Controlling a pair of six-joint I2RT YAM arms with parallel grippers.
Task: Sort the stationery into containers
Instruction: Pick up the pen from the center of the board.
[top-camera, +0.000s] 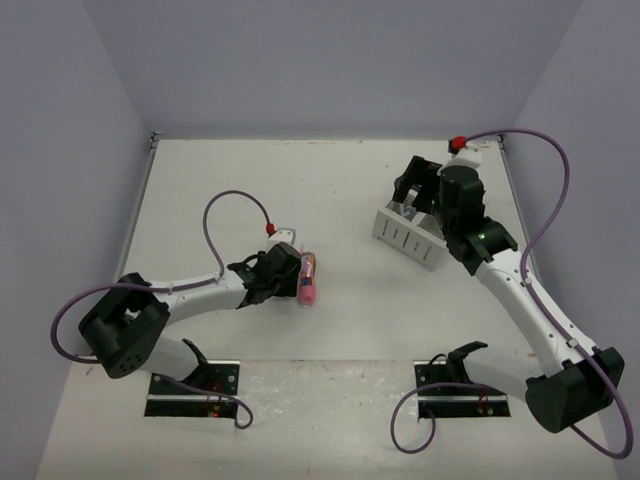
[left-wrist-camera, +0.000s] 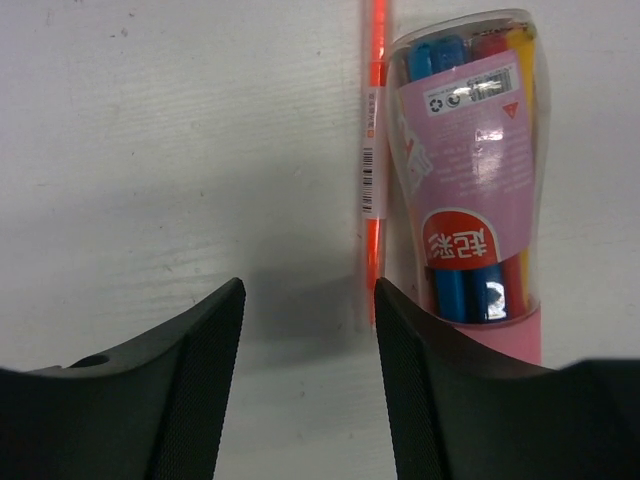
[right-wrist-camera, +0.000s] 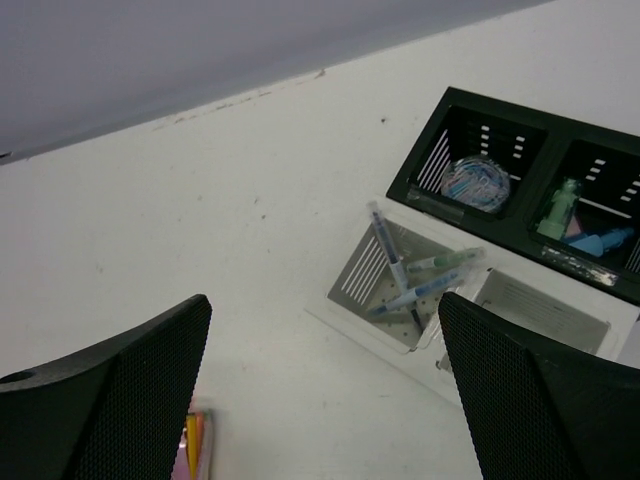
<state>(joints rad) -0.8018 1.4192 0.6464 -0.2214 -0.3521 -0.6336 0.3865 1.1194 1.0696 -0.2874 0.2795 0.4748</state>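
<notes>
Left gripper (left-wrist-camera: 310, 300): jaws parted, clasping nothing; only bare table (left-wrist-camera: 150, 150) lies between the fingers.
Orange pen (left-wrist-camera: 375, 150): in the left wrist view it lies straight ahead of the jaws. Its near end is just at the inner edge of the finger on the right of that view. Only its far end shows from above, as a thin strip.
Marker pack (left-wrist-camera: 475, 170): a clear tube with a pink label and coloured markers inside. It lies alongside the pen, outside the jaws, and its near end is hidden behind the same finger. The top view shows only a pink shape just beside the gripper.
Right gripper (right-wrist-camera: 325, 310): jaws released, spread wide, holding nothing.
Organizer (top-camera: 405, 235): from above the right arm covers most of it and only the white slatted wall and part of the open cells show. The right wrist view looks down into the cells.
White half: one cell sits ahead of the jaws, between the fingers, and holds thin pens (right-wrist-camera: 400, 270) leaning crossed.
Black half: it lies beyond the white half, toward the finger on the right of the wrist view. One cell holds a round disc (right-wrist-camera: 475, 182). The other holds a green piece (right-wrist-camera: 562, 205) and a blue piece (right-wrist-camera: 600, 243).
</notes>
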